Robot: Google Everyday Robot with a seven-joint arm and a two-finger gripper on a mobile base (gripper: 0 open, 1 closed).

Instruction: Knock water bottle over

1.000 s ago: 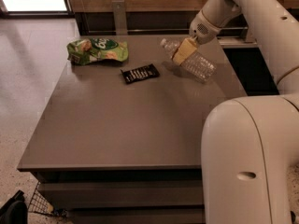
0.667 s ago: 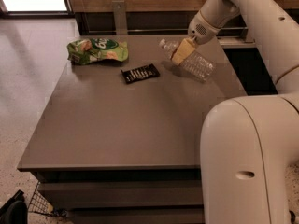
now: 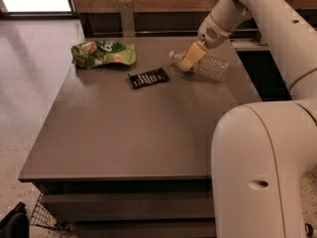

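Observation:
The water bottle (image 3: 210,66) lies on its side at the far right of the grey table (image 3: 124,128), its cap end pointing left. It is clear and ribbed. My gripper (image 3: 190,58) hangs from the white arm, with its tan fingers over the bottle's neck end, touching or just above it. The label band is hidden behind the gripper.
A green snack bag (image 3: 102,53) lies at the table's far left. A flat black packet (image 3: 148,78) lies between the bag and the bottle. My white base (image 3: 262,172) fills the lower right. A wire basket (image 3: 47,217) sits on the floor at lower left.

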